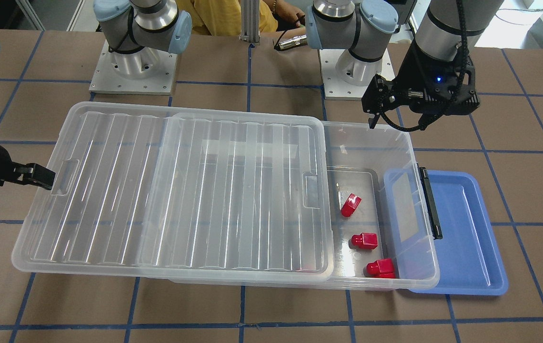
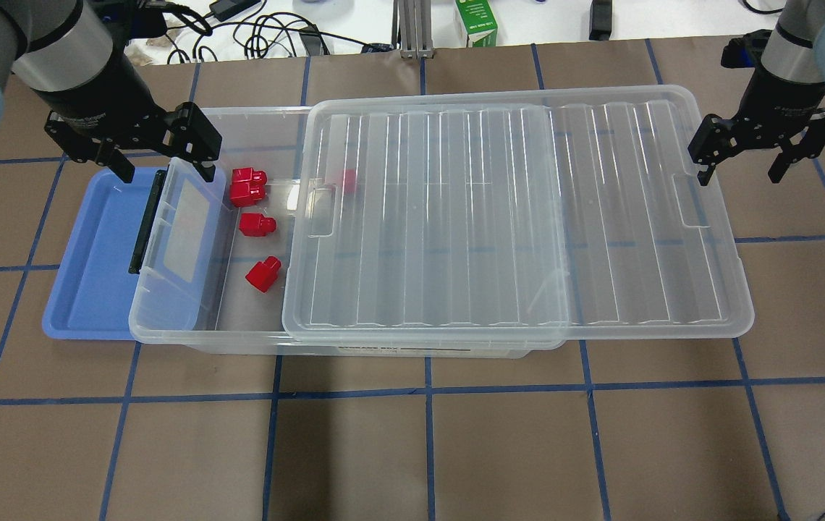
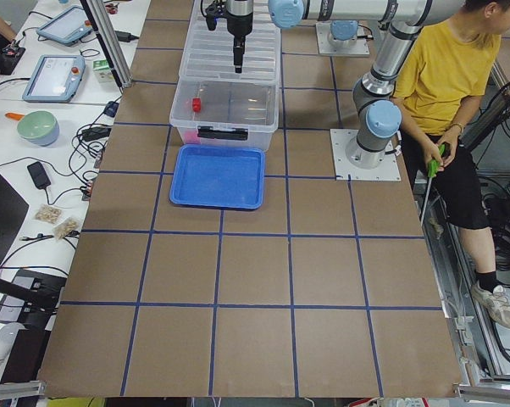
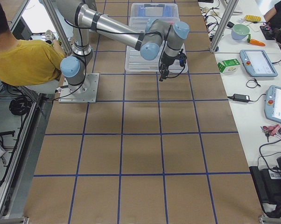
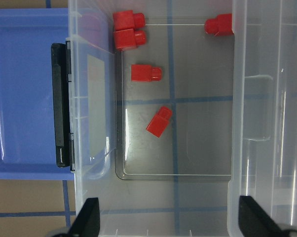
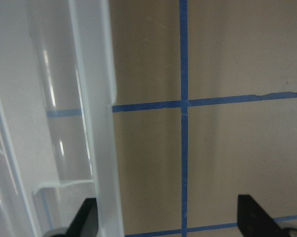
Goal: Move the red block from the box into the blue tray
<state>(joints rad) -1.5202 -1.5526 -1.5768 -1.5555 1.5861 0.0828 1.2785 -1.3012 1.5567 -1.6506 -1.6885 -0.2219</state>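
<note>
1. Blue tray [image 2: 90, 275] is bare and sits just beside the latch end of the box [image 2: 166, 329].
2. Left gripper [image 2: 165, 171] hovers over the box's uncovered end, fingers wide, holding nothing.
3. Red block [image 2: 257, 225], the one between the pair and the slanted one on the box floor, lies apart from the walls. I judge it the easiest pick: drop straight down, set the fingers across its boxy body, and stay off the end wall and lid edge.
4. Lid [image 2: 499, 217] sits offset right and covers most of the box. Red shape [image 2: 346, 181] under its edge is another block.
5. Right gripper [image 2: 742, 168] is wide and empty, at the lid's right end.
</note>
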